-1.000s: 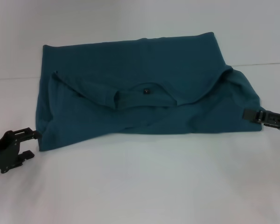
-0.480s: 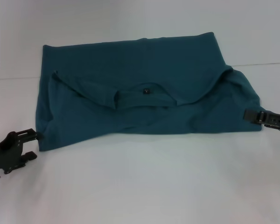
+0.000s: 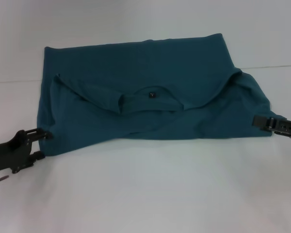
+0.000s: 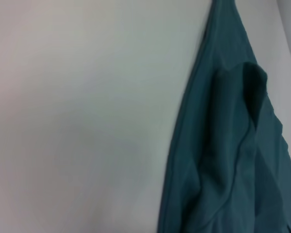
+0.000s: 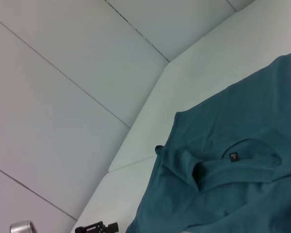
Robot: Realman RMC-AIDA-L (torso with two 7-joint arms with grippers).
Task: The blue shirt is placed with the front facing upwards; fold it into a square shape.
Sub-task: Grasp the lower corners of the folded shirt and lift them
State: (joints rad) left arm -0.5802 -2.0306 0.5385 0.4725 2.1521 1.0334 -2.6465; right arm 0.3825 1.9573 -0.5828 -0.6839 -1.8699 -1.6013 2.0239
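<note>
Left gripper (image 3: 42,144), fingers parted, meets the blue shirt (image 3: 145,92) at its near-left corner; right gripper (image 3: 263,122) sits open at the right edge.

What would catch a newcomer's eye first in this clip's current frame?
The blue shirt dominates: partly folded into a wide band across the white table, its collar with a small black label near the middle. The left tool sits at the shirt's near left corner, one finger above its edge and one below, while the right tool is at the shirt's right edge.
</note>
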